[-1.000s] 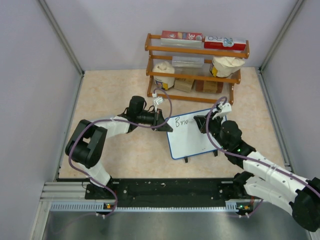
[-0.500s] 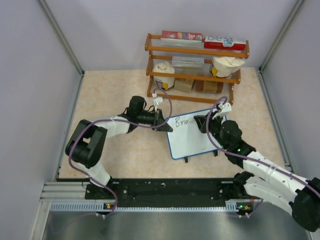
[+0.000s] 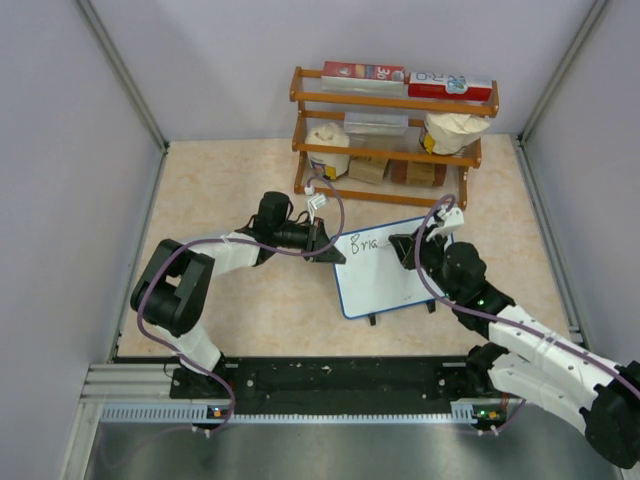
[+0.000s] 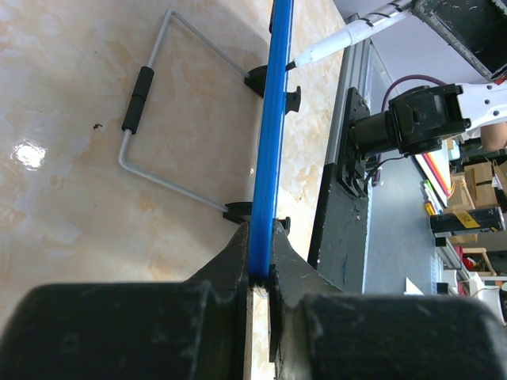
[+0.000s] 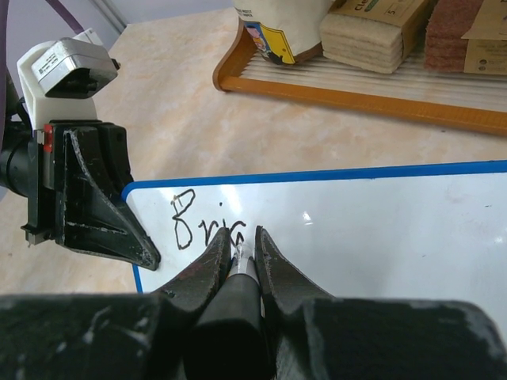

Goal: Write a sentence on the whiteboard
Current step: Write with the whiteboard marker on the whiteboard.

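Glossy blue-rimmed whiteboard (image 3: 385, 285) bears looping black lettering (image 5: 206, 228)

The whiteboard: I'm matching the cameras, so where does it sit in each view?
Whiteboard, top external: middle of the frame.
Left wrist: edge-on blue rim rising from the jaws.
Right wrist: white face across the middle.
Shared landmark: left gripper clamped on its edge.

Bright, even light; glare spot on table (image 4: 24, 154)
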